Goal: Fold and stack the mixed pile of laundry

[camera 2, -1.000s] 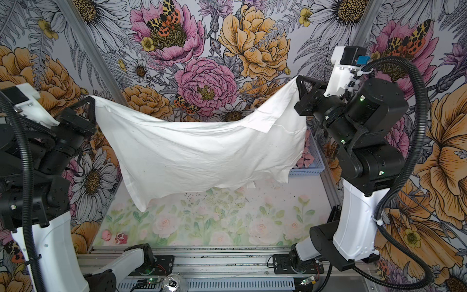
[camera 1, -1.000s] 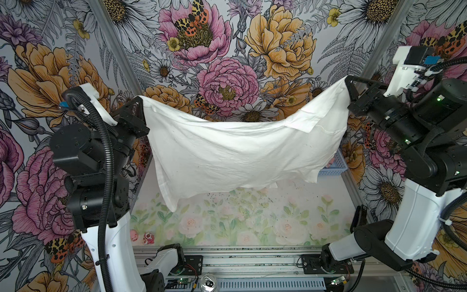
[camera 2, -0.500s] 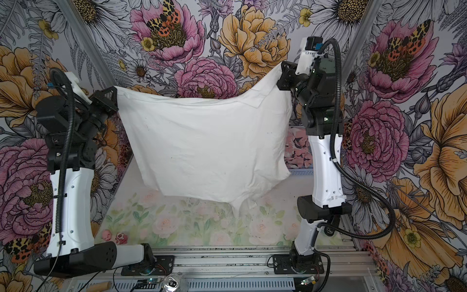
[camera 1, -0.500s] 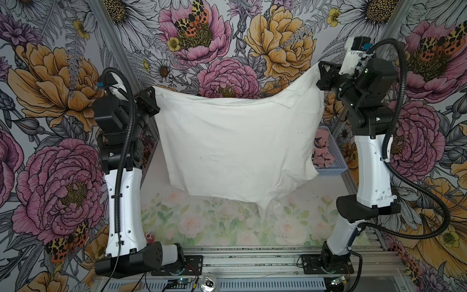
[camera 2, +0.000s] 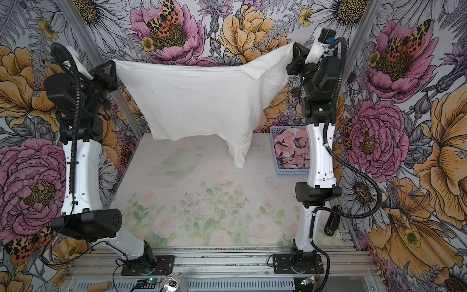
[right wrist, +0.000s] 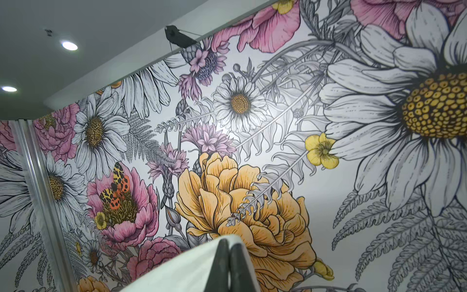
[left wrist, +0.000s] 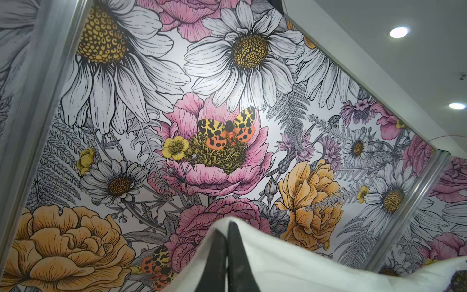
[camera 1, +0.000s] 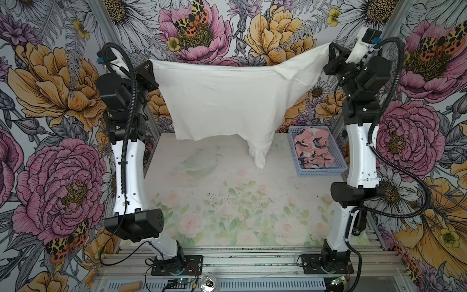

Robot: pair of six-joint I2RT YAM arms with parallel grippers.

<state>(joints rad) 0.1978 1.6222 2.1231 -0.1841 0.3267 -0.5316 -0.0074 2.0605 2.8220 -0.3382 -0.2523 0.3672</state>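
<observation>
White garment (camera 1: 222,101) hangs spread, screening wall (camera 1: 227,30); pink garment (camera 1: 313,149) in basket (camera 1: 321,172).

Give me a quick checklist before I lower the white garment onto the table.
1. Left gripper shut on a top corner of the white garment: ok.
2. Right gripper shut on the opposite top corner: ok.
3. Garment hanging flat and even: not ok; a bunched tail droops lower towards the right arm's side.
4. Tail clear of the table: cannot tell from the top views.
5. Pink garment out of the way: ok; it lies inside the basket by the right arm.
</observation>
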